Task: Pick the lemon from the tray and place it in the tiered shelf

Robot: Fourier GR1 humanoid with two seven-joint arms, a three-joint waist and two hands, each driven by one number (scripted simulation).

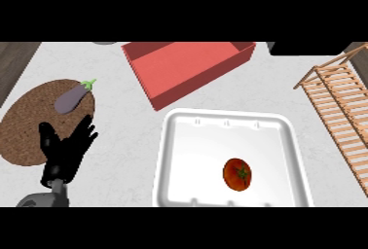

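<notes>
Left hand (66, 151) resting over cork mat (25, 131), fingers straight and apart; in white tray (179, 160), seemingly a tomato (238, 174).

The worktop (108, 73) is pale grey-white stone with a faint speckle, evenly lit, and it fills nearly the whole view. At its far left corner a strip of dark wood (14, 63) runs along the left edge. At the far right corner a black block (309, 47) sits against the far edge, with a little more dark wood (359, 48) just beside it.
</notes>
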